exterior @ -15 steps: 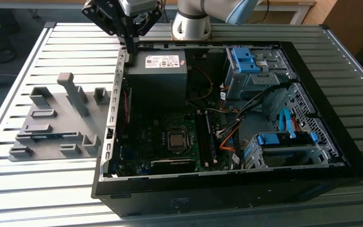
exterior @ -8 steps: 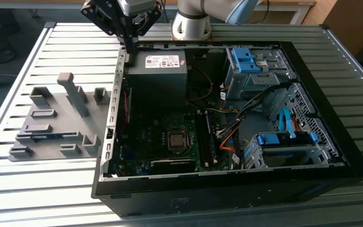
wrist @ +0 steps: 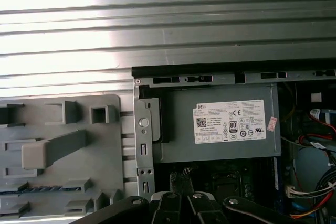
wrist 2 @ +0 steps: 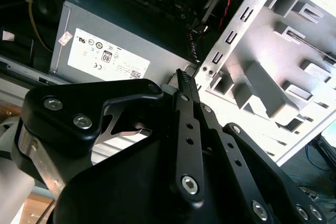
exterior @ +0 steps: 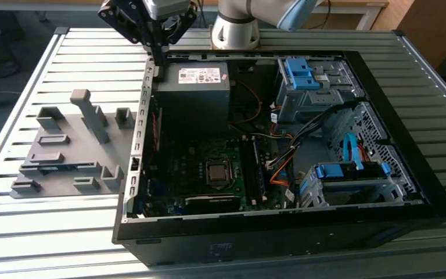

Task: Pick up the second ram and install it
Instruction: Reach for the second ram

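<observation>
Placement explained most of what you had before you: the second ram (exterior: pixel 58 167) lay along a low slot of the grey holder tray (exterior: pixel 72 131), which sat on the slatted table (exterior: pixel 53 232) just beside the open computer case (exterior: pixel 285 238), at the exterior view's left. The slot kept the thin blue stick lined up and reachable from above rather than loose on the slats. Your gripper (exterior: pixel 161 58) hung over the case's rear corner, above the metal edge between the power supply (exterior: pixel 195 87) and the tray, and well apart from the ram. In the second wrist view its fingers (wrist 2: pixel 185 108) looked drawn together at the tips with nothing between them, so you carried nothing. By my judgement the pickup had not yet begun. The memory slots (exterior: pixel 252 168) ran beside the processor socket on the motherboard (exterior: pixel 200 157), low inside the case with cables close alongside
</observation>
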Available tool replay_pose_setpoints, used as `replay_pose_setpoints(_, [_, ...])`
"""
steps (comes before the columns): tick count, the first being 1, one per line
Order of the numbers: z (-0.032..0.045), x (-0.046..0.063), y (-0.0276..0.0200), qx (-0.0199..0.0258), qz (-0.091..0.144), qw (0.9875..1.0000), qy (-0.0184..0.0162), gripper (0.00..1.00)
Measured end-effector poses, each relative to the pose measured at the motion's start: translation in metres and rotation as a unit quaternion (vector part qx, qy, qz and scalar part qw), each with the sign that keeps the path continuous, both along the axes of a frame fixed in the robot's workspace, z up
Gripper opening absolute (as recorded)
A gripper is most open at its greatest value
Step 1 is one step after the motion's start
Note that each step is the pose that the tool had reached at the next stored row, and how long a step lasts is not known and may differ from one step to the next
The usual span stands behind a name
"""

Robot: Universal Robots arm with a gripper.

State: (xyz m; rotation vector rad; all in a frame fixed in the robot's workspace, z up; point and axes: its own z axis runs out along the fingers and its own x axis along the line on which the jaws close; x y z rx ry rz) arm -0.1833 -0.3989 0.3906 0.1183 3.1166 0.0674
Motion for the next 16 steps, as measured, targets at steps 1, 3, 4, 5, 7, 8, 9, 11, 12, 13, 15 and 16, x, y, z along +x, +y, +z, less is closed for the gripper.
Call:
replay_pose_setpoints(1, [0.0, -0.0002, 0.0, 0.0, 0.0, 1.0, 0.0, 0.11])
replay_pose_setpoints(3, [0.0, -0.0006, 0.0, 0.0, 0.0, 1.0, 0.0, 0.11])
replay_pose_setpoints(4, [0.0, -0.0008, 0.0, 0.0, 0.0, 1.0, 0.0, 0.11])
replay_pose_setpoints(5, [0.0, -0.001, 0.0, 0.0, 0.0, 1.0, 0.0, 0.11])
replay_pose_setpoints(7, [-0.0001, -0.0023, 0.0, 0.0, 0.0, 1.0, 0.0, 0.11])
replay_pose_setpoints(8, [-0.0002, -0.0036, 0.0, 0.0, 0.0, 1.0, 0.0, 0.11])
replay_pose_setpoints(9, [-0.0002, -0.0038, 0.0, 0.0, 0.0, 1.0, 0.0, 0.11])
replay_pose_setpoints(11, [-0.0002, -0.0041, 0.0, 0.0, 0.0, 1.0, 0.0, 0.11])
replay_pose_setpoints(12, [-0.0002, -0.0043, 0.0, 0.0, 0.0, 1.0, 0.0, 0.11])
replay_pose_setpoints(13, [-0.0002, -0.0045, 0.0, 0.0, 0.0, 1.0, 0.0, 0.11])
replay_pose_setpoints(15, [-0.0003, -0.0049, 0.0, 0.0, 0.0, 1.0, 0.0, 0.11])
replay_pose_setpoints(16, [-0.0003, -0.0051, 0.0, 0.0, 0.0, 1.0, 0.0, 0.11])
